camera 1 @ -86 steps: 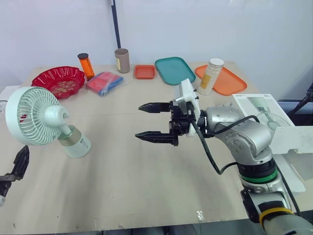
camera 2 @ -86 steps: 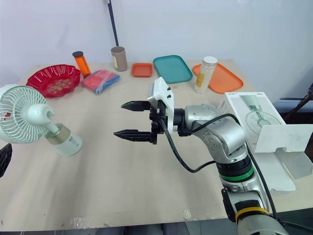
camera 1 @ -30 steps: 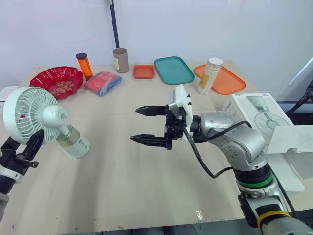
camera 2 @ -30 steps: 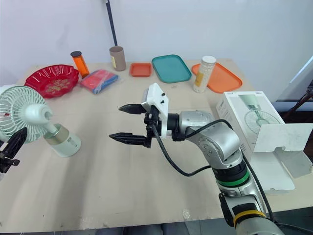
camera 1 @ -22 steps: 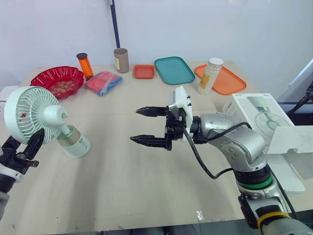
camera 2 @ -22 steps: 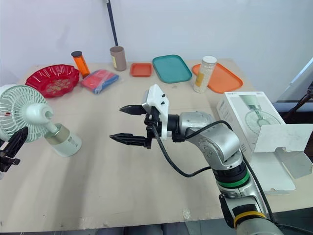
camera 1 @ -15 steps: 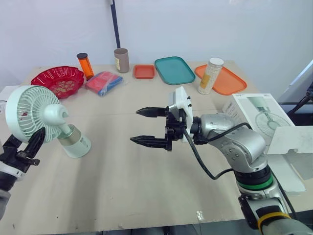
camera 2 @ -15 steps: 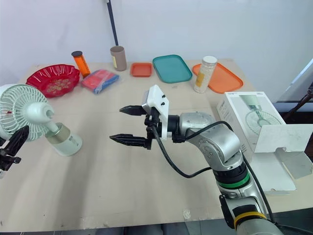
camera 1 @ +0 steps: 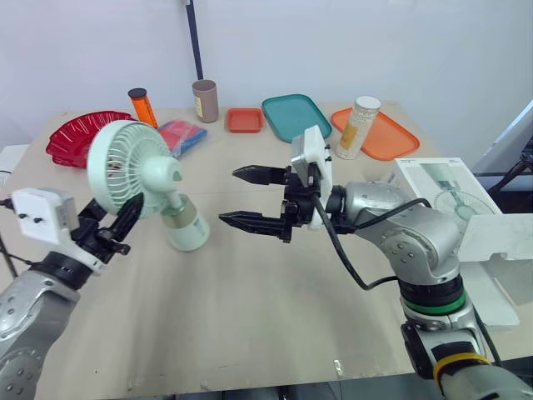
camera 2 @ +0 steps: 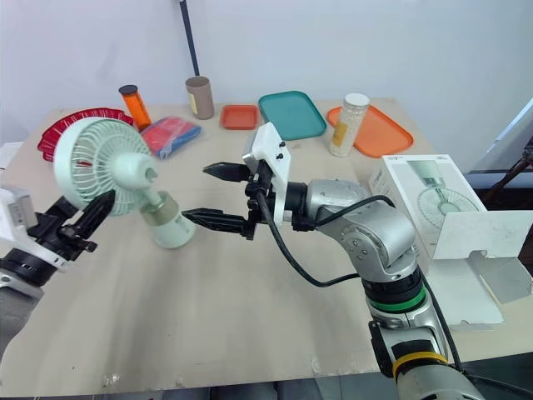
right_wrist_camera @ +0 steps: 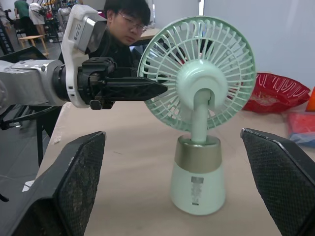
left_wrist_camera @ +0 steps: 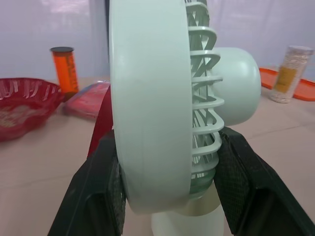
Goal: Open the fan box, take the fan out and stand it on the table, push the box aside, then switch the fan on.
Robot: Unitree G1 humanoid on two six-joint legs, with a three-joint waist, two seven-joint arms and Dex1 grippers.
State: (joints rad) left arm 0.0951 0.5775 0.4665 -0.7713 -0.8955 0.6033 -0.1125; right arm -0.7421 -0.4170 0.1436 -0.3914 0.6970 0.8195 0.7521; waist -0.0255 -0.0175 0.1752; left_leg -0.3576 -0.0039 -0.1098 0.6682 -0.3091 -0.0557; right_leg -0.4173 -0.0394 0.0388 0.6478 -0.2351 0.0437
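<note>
Both fingers of my left gripper pinch the fan by its round head, one on each side. Its base stands on the table, left of centre. My right gripper hangs just beside that base, fingers spread wide, touching nothing. The fan box lies open at the table's right edge.

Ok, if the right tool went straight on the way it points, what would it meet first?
The fan: it stands centred between the right tool's open fingers, so its stem or base would likely come first, though depth is unclear.
</note>
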